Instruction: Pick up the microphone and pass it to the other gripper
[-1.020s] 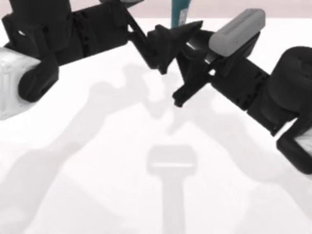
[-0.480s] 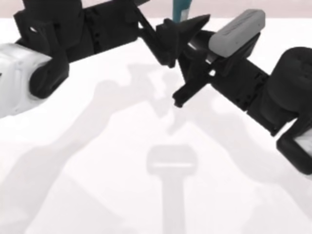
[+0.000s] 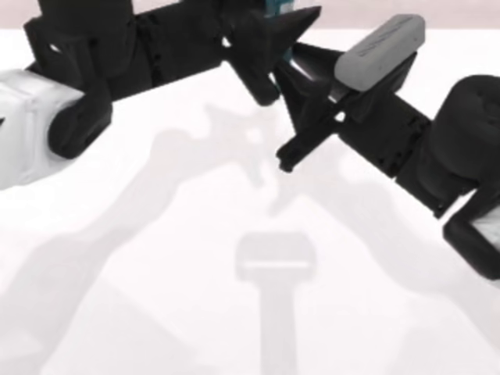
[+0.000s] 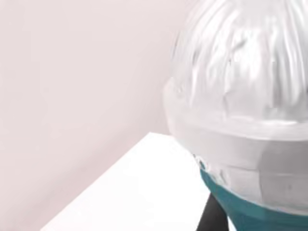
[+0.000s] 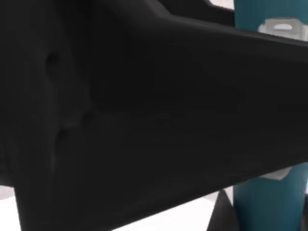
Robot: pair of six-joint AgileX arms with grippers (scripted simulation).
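Filling left wrist view: microphone [image 4: 240, 110], ribbed silver mesh dome above teal handle, long axis upright, head up. White counter [image 3: 156, 258] bare across near half. At far edge, left gripper [image 3: 269, 39] and right gripper [image 3: 293, 101] crowd handle; jaws' state on either cannot tell.

No readable text anywhere right now: no labels, brands, numbers or signs in any of the three views. The white switch panel [image 5: 281, 26] on the microphone [image 5: 269, 197] carries no lettering that can be made out, and the grey block [image 3: 380, 48] on the right arm shows only a faint dark streak, not legible as writing.
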